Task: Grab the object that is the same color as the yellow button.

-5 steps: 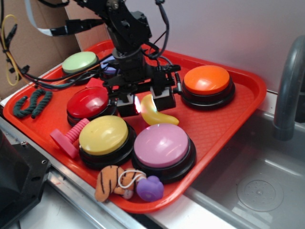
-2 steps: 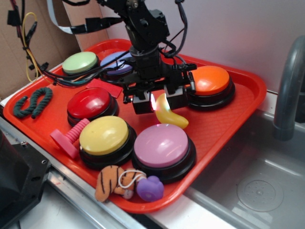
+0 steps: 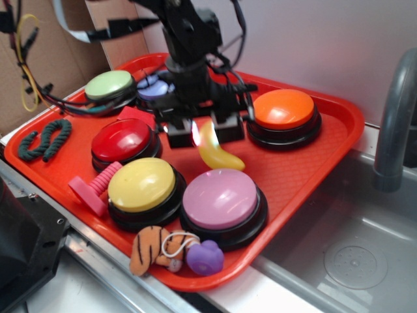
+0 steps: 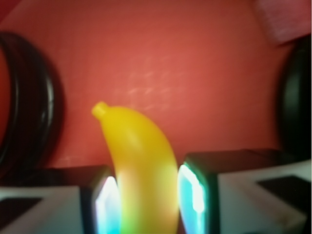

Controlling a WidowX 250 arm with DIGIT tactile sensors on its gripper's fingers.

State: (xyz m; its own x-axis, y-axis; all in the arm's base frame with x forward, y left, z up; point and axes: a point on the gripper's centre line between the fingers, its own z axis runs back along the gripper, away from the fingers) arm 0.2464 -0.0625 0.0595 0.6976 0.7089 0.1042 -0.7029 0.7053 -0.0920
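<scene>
Exterior: my pincer (image 3: 201,132) has swung back left since a moment ago, clamped on the toy banana (image 3: 217,149) beyond the yellow button (image 3: 141,184). Six dome buttons sit on the red tray (image 3: 313,160).

Wrist: one banana (image 4: 141,165) is squeezed between both pads (image 4: 191,191).

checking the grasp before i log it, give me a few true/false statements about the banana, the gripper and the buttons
1. The gripper has its fingers on either side of the banana. True.
2. The banana lies on top of the pink button. False: it hangs from the gripper, behind that button.
3. The yellow button sits beside the pink button at the front of the tray. True.
4. The orange button is being pressed by the gripper. False: nothing touches it.
</scene>
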